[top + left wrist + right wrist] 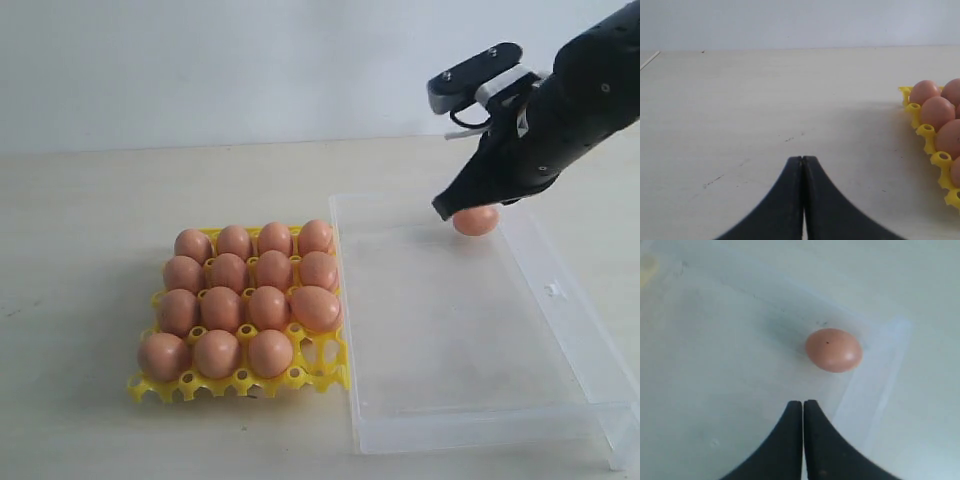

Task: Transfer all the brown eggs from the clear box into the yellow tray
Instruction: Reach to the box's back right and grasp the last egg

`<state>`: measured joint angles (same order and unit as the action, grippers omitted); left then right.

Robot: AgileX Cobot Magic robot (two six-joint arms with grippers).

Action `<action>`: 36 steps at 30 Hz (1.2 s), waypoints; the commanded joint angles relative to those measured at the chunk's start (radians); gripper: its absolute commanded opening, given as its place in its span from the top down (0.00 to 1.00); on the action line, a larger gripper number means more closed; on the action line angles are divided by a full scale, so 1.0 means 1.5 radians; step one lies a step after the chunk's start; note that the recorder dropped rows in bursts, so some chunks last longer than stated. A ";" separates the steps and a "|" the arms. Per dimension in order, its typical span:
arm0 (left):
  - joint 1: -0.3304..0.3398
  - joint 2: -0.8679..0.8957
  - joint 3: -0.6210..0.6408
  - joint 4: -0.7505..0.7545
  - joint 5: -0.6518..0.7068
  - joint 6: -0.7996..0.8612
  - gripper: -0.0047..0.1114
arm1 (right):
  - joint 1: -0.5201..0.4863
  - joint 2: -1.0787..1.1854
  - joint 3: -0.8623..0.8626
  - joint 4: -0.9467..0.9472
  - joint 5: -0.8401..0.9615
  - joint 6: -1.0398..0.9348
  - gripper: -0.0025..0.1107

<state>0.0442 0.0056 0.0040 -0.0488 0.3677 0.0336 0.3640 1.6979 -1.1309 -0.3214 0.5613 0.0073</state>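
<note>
1. One egg (pixel 476 220) waits in the far right corner of the box (pixel 450 340). Smooth, light and brittle, it would likely roll, so a soft grip across its middle looks best.
2. Nothing else lies in the box. To its left, the tray (pixel 318 374) holds fifteen eggs (pixel 228 271), with its near right cup vacant.
3. Right gripper (pixel 447 209), fingers pressed together and holding nothing, hangs just over the egg. Left gripper (pixel 802 159), likewise closed and empty, hangs well above the table (pixel 740 100) near the tray.

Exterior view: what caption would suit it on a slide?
Fifteen brown eggs sit in the yellow tray; the shut right gripper hovers near the last egg in the clear box.
</note>
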 commanded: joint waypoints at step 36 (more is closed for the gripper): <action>-0.003 -0.004 -0.003 -0.004 -0.009 -0.004 0.96 | -0.089 0.186 -0.003 0.036 -0.215 -0.726 0.41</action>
<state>0.0442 0.0056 0.0040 -0.0488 0.3677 0.0336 0.2376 1.9639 -1.1387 -0.2763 0.2785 -1.0776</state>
